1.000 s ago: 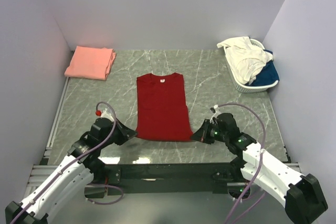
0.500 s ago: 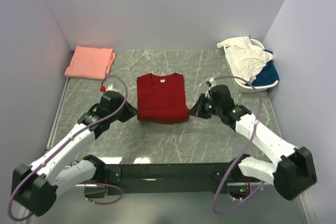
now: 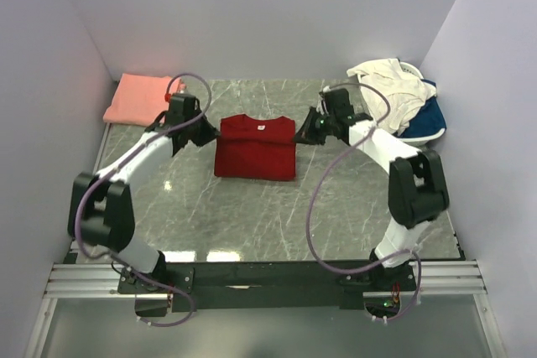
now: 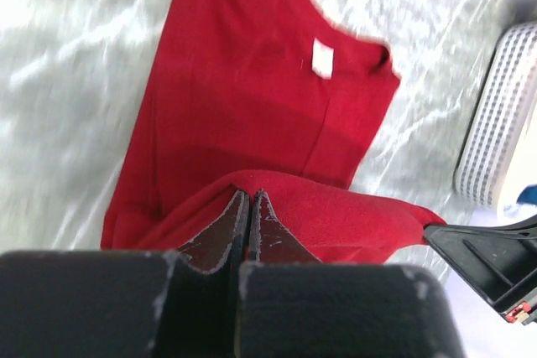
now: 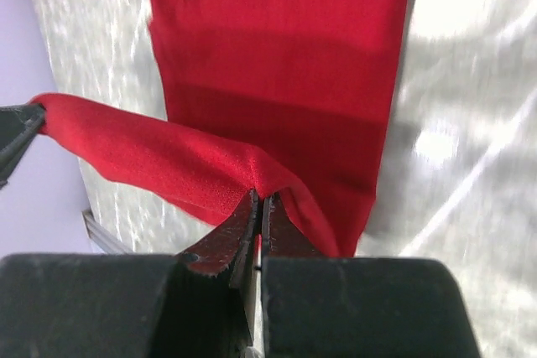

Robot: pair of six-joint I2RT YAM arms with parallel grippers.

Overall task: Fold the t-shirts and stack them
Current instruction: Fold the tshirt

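The deep red t-shirt (image 3: 254,150) lies mid-table, its bottom hem lifted and carried back over the body toward the collar, where the white neck label (image 4: 322,58) shows. My left gripper (image 3: 210,132) is shut on the hem's left corner (image 4: 277,194). My right gripper (image 3: 304,133) is shut on the hem's right corner (image 5: 252,178). The hem hangs stretched between both grippers above the shirt's flat part (image 5: 285,56). A folded salmon pink t-shirt (image 3: 141,96) lies at the back left. Cream-white (image 3: 388,90) and blue (image 3: 428,116) t-shirts sit in the basket.
The white slatted basket (image 3: 401,138) stands at the back right, also at the right edge of the left wrist view (image 4: 495,123). Purple walls enclose the grey marbled table (image 3: 252,215) on three sides.
Both grippers have moved from the near edge toward the back, carrying the red shirt's bottom hem over the body toward the collar. The visible shirt is now about half as long.
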